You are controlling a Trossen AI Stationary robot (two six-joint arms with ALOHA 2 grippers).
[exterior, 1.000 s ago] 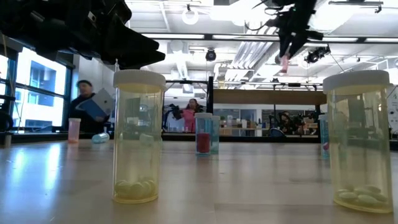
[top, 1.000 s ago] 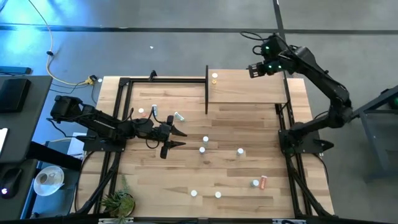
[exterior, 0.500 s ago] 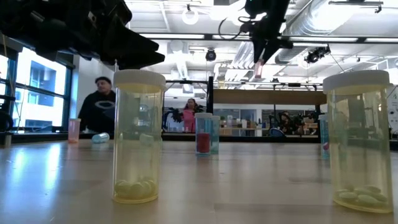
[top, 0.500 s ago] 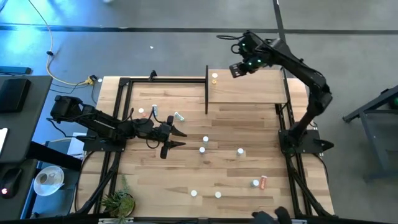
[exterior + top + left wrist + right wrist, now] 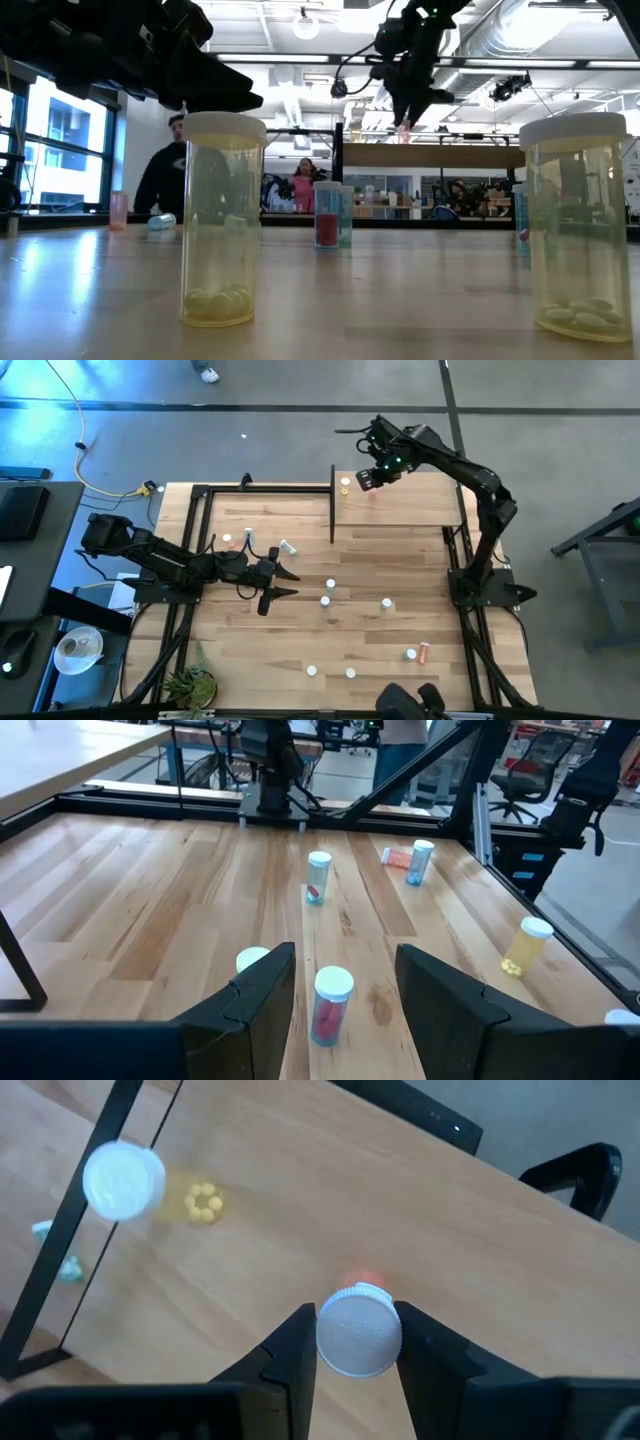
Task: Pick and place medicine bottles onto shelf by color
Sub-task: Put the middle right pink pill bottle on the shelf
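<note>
From above, the right gripper (image 5: 372, 484) hangs over the shelf (image 5: 420, 510), just beside the yellow bottle (image 5: 345, 483) already standing at the shelf's corner by the black divider post. A speck of pink shows under the jaws. The left gripper (image 5: 283, 582) waits low over the surface (image 5: 300, 640), well away from the shelf, jaws apart with nothing between them, while loose bottles dot the planks between it and the surface's near edge.

Down at surface level, two big yellow bottles (image 5: 222, 220) fill the foreground, a red bottle (image 5: 327, 215) stands farther back, and high behind them the right arm dangles a small pink bottle (image 5: 403, 127) just above the shelf's dark edge. A person (image 5: 170, 180) passes in the room beyond.

Left wrist view: the jaws stand open, framing a red-filled bottle (image 5: 331, 1006) right ahead, with more bottles scattered beyond it across the surface.

Right wrist view, and here's the story: the jaws are clenched on a white-capped bottle (image 5: 359, 1330), a pink glow beneath its cap, pale shelf board below, the yellow bottle (image 5: 123, 1180) well off toward the shelf's black edge.

So this is the placing step, by my reading. Next move calls for lowering straight down until the base meets the shelf, clear of the yellow one, then letting go cleanly so the little thing doesn't topple.
</note>
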